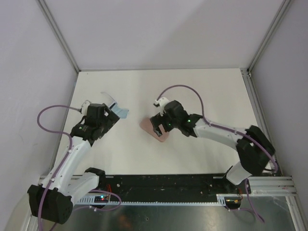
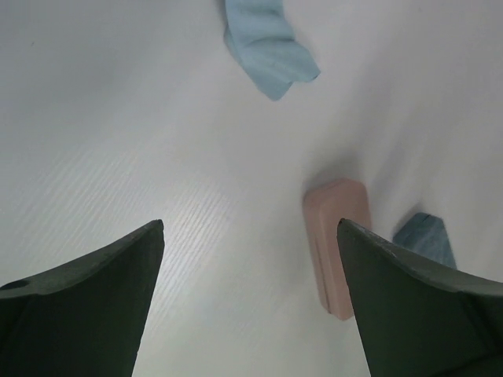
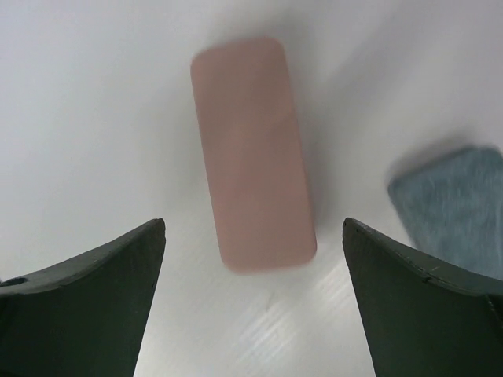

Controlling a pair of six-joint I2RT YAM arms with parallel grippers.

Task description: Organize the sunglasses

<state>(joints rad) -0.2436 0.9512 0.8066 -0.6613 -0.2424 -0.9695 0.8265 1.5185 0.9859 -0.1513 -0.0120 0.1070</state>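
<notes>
A white table (image 1: 159,91) sits boxed in by plain pale grey walls (image 1: 163,29). Silver metal posts (image 1: 56,33) rise at its back corners, and a black rail (image 1: 163,185) lines its near edge. The light is soft and even.

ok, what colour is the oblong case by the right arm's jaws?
The case is plain dusty pink, no pattern; right wrist view shows it best.
</notes>
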